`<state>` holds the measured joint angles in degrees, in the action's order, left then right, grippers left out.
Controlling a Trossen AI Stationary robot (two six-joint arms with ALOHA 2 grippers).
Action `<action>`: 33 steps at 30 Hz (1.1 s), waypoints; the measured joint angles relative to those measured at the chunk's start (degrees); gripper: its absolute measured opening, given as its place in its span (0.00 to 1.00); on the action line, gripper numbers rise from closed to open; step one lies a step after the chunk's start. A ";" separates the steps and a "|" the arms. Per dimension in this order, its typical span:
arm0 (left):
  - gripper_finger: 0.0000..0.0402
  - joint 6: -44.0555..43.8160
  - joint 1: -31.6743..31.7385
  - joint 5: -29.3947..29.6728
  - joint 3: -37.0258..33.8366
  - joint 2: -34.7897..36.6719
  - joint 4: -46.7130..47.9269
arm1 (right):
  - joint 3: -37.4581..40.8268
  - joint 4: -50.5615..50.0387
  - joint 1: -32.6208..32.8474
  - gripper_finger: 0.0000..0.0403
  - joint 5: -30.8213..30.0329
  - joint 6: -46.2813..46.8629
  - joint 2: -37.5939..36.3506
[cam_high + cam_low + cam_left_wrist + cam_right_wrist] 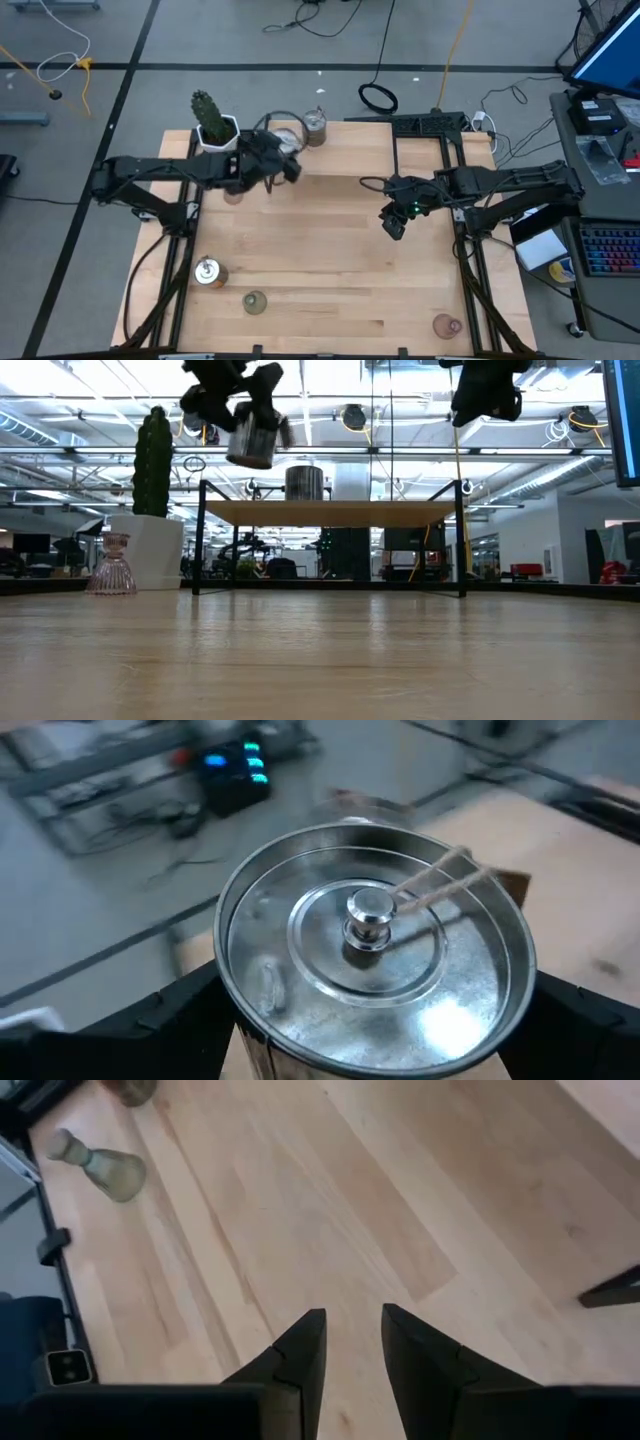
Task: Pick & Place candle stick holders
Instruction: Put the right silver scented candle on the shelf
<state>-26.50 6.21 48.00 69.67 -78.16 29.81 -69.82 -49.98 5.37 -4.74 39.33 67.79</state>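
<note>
Holding a squat silvery round metal candle holder (pixel 372 975) clear of the light wooden tabletop (pixel 330 260), the left end effector (pixel 283 165) is clamped on its sides near the far edge; low view shows it raised in the air. Inside its shallow cup: a central knob and a pale wick-like strand lying across.

Second silvery metal holder (pixel 314 127) stands at the far edge, third silvery holder (pixel 207 271) near the left front. Olive-green glass holder (pixel 255 302) sits just beside that one, toward the front. Pink glass holder (pixel 447 324) at the right front corner; another pink ribbed glass holder (pixel 111 564) stands by the white-potted green cactus (pixel 212 122).

Right end effector (pixel 394 222) hovers over the right-centre tabletop, fingers narrowly parted, empty.
</note>
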 joint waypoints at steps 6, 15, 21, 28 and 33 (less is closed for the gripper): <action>0.89 -1.98 7.43 -0.19 -1.51 -0.32 -3.69 | 0.00 -0.11 0.00 0.23 -1.49 -0.15 0.02; 0.89 -3.98 13.63 -4.55 -8.45 -0.35 -16.46 | 0.00 -0.06 0.00 0.22 -2.84 -1.02 0.02; 0.89 -3.63 15.38 -4.67 -13.91 -0.36 -25.36 | 0.01 -0.03 0.00 0.22 -2.95 -0.91 0.02; 0.89 -3.17 16.33 -4.42 -16.17 -1.25 -30.18 | 0.00 0.00 0.00 0.23 -2.96 -0.83 0.04; 0.89 -1.08 16.59 -4.39 -16.09 -2.97 -33.90 | 0.00 0.74 -0.02 0.23 -2.98 -0.86 0.04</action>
<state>-27.57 22.81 43.61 53.58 -81.13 -4.09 -69.82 -49.24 5.34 -7.73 38.47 67.83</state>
